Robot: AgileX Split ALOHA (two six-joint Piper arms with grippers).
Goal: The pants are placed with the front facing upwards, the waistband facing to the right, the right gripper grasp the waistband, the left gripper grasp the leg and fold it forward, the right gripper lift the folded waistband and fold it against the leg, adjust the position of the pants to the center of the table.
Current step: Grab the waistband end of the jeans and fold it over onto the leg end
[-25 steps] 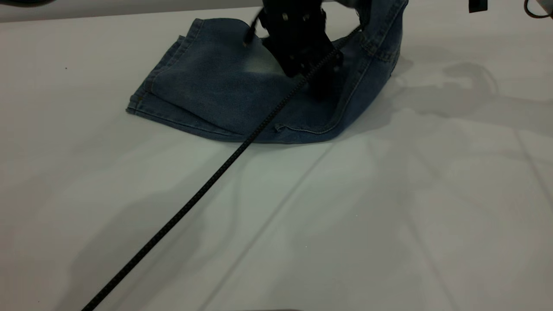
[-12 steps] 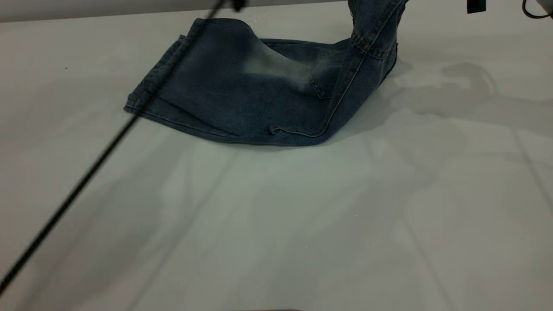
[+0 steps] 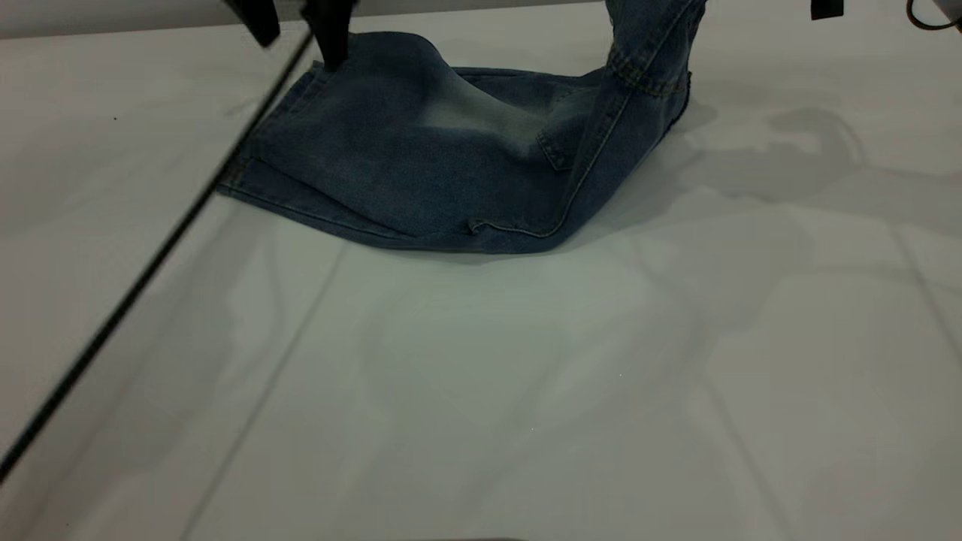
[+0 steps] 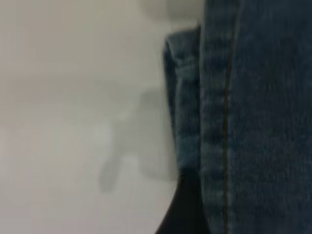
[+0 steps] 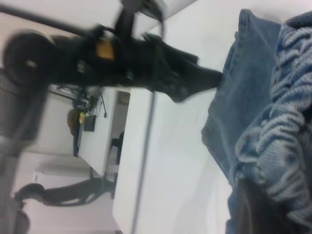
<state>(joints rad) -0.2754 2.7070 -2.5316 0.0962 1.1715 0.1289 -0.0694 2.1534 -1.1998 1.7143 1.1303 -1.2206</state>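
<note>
Folding stage: first fold appears done; the pants point(image 3: 451, 165) lie doubled lengthwise on the far part of the table point(image 3: 481, 391), one leg stacked on the other, hems to the left.
Pants position: far of centre and slightly left; the right end rises off the surface and leaves the exterior view at the top.
Waistband: the waistband point(image 5: 280, 131) is raised, its gathered puckers filling the right wrist view close to the camera.
Right gripper: the right gripper point(image 5: 263, 214) shows only as a dark finger against the ruched band. It appears clamped on the waistband, judged from the cloth hanging upward with no other support.
Left gripper: the left gripper point(image 3: 301, 26) stands at the far left corner of the pants, by the leg hem point(image 4: 190, 97). Two fingers show with a gap between them; one finger is clear above the hem edge, the other is over bare table. It holds nothing.
Cable: a black cable point(image 3: 150, 263) runs from the left gripper toward the near left edge.
Done: lengthwise fold, as judged from the stacked hems.
Left: carry the waistband leftward onto the legs, release, then shift the bundle nearer to the centre of the table.
Risk: the stacked legs may slide apart if the waistband is drawn across too fast.
</note>
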